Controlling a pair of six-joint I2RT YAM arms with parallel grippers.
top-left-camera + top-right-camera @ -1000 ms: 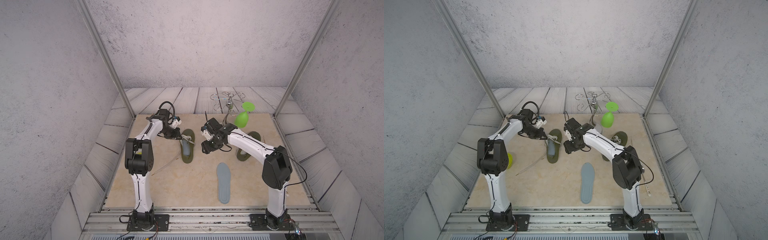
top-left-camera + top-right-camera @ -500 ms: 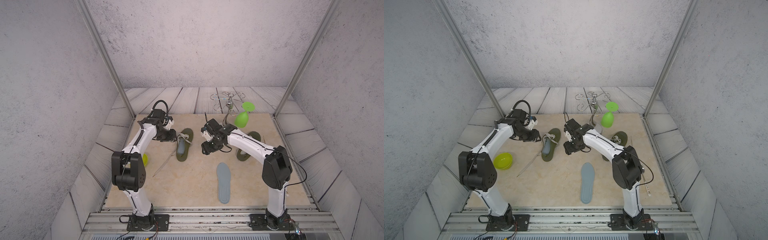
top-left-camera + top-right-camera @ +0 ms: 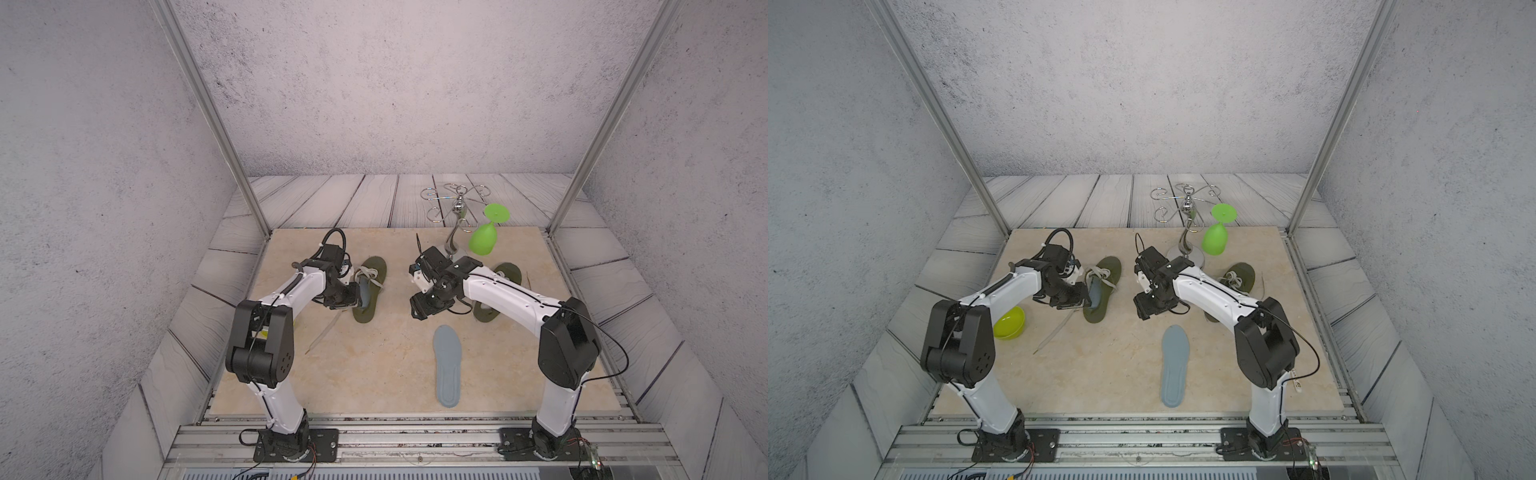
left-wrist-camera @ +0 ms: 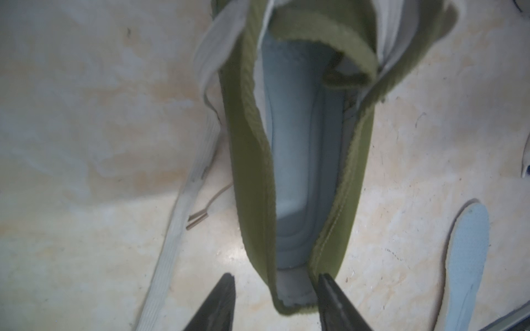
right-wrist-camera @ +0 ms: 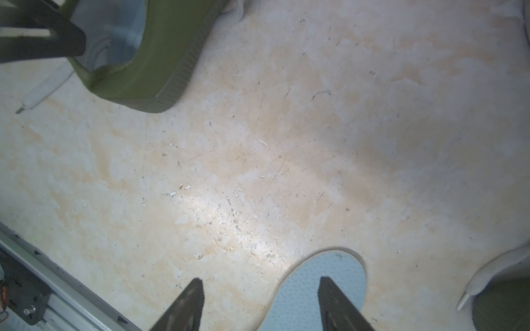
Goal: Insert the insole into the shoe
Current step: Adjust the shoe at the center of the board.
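Shows an olive ribbed-fabric shoe (image 3: 1109, 286) left of centre on the beige bench (image 3: 1108, 374), long axis near-to-far with the toe far, and a smooth blue-grey insole (image 4: 298, 137) lying flat inside. Finds a dimpled foam loose insole (image 3: 447, 365) nearer, also lengthwise near-to-far. Has the left end effector (image 4: 274, 279) wide about the heel and the right end effector (image 5: 258, 282) wide over the loose insole's far end, each holding nothing.

The right end effector (image 5: 260, 283) hung with jaws apart above the table (image 5: 258, 143), one finger over the end of the insole (image 5: 301, 289); a shoe (image 5: 160, 57) lay well apart.
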